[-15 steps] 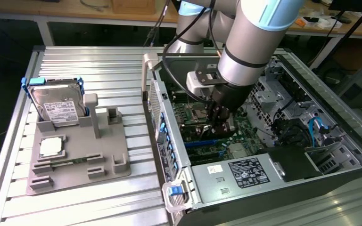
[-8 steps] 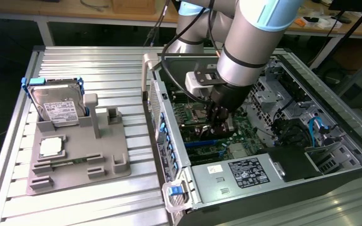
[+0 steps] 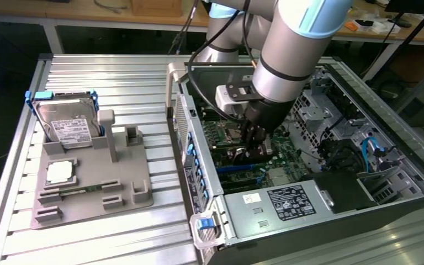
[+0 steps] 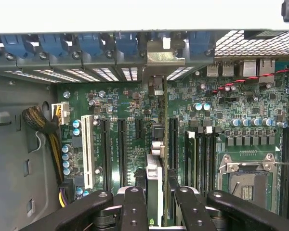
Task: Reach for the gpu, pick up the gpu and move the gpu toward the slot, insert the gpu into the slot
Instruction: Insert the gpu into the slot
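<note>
I grip the gpu (image 4: pixel 155 179) edge-on, my gripper (image 4: pixel 160 204) clenched on it, inside the case (image 3: pixel 190 132), with the card upright over the motherboard (image 4: pixel 125 110). Its bracket (image 4: pixel 161 57) meets the case's rear wall. In the exterior view my gripper sits just off centre toward four o'clock, with the blue slot (image 3: pixel 231 166) close by at its seven o'clock. Reaching, lifting and carrying look done. I judge insertion under way, but cannot tell whether the card is seated.

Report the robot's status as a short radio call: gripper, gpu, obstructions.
Gripper shut on the gpu inside the computer case. Card edge-on over the motherboard, bracket at the rear wall. Seating: cannot tell. Nothing seen blocking it.
</note>
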`<state>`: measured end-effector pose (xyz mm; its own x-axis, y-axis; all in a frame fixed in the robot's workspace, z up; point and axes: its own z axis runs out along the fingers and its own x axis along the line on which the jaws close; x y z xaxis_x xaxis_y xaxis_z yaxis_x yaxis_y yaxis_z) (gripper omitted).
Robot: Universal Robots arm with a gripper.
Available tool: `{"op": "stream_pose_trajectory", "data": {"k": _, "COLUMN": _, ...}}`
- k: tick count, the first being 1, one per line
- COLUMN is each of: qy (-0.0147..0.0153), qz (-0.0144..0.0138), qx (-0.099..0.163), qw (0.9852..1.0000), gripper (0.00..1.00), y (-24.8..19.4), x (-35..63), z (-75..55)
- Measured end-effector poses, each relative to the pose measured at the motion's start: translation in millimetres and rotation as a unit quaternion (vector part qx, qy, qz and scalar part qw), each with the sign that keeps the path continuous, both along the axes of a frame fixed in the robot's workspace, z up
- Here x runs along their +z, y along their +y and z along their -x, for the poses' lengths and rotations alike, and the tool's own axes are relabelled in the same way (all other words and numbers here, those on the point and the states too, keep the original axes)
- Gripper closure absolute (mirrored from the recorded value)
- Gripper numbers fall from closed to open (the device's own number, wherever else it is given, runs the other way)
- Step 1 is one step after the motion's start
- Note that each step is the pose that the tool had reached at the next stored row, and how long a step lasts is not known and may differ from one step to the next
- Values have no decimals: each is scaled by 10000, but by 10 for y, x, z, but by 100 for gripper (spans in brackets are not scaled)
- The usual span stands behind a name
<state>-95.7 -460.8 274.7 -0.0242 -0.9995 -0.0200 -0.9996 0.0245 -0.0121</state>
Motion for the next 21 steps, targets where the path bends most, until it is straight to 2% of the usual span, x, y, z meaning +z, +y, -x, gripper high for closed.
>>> {"op": "stream_pose_trajectory", "data": {"k": 21, "qy": 0, "qz": 0, "qx": 0, "qw": 10000, "gripper": 73, "y": 0, "x": -93, "z": 24}}
